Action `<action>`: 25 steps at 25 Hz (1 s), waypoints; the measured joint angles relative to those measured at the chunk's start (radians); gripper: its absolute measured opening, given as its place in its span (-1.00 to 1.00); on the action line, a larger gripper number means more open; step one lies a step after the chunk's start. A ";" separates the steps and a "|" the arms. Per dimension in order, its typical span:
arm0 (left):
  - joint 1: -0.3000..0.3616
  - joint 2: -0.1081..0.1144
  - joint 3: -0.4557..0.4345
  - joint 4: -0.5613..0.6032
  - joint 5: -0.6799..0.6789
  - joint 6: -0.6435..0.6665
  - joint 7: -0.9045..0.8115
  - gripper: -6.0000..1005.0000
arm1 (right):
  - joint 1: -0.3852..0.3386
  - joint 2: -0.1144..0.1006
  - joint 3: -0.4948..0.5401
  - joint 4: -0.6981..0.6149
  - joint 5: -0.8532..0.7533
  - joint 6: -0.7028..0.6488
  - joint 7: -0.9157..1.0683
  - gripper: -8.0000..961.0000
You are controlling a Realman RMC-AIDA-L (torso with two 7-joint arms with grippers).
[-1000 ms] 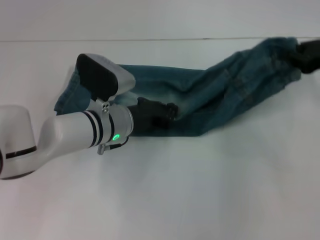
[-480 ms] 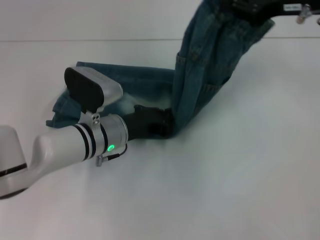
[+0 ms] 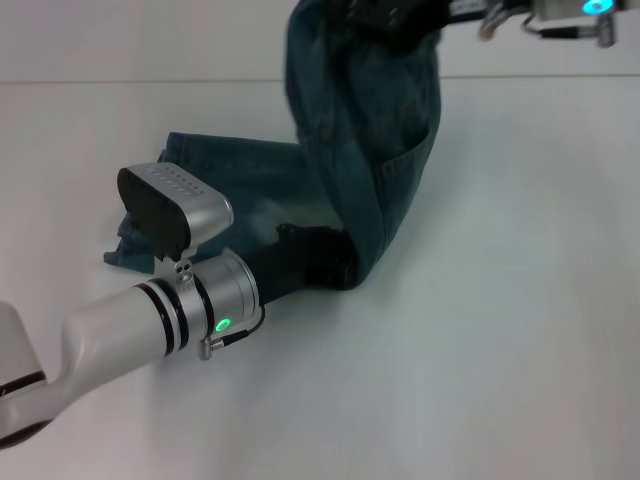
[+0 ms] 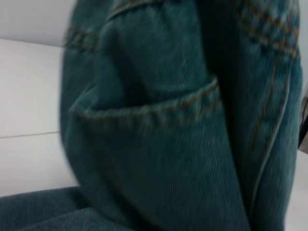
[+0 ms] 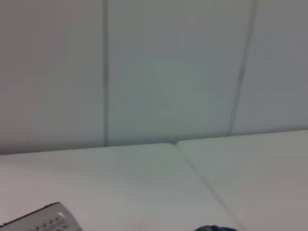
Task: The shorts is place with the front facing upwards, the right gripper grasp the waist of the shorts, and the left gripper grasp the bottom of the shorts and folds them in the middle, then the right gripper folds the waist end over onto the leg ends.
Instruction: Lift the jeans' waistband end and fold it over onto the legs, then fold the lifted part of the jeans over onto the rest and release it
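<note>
I see the right gripper [image 3: 392, 18] at the top of the head view, clamped on the waist [image 3: 375, 30], shorts [image 3: 350, 150] hanging from it. Leg part lies on the white table [image 3: 480, 330]. Left gripper [image 3: 320, 258] sits low at the fold (fingers hidden, can't tell grip).

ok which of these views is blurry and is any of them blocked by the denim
Left wrist view: the shorts fill nearly the whole picture, soft and smeared, stitching only just readable. Head view: fairly clear, the left gripper dark against the cloth, the right gripper cut by the top edge. Right wrist view: mostly the table and wall, unblocked.
</note>
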 joint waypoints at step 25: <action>0.091 0.000 -0.026 0.053 -0.001 0.081 0.005 -0.90 | 0.145 0.012 -0.319 0.271 0.112 0.181 -0.014 -0.86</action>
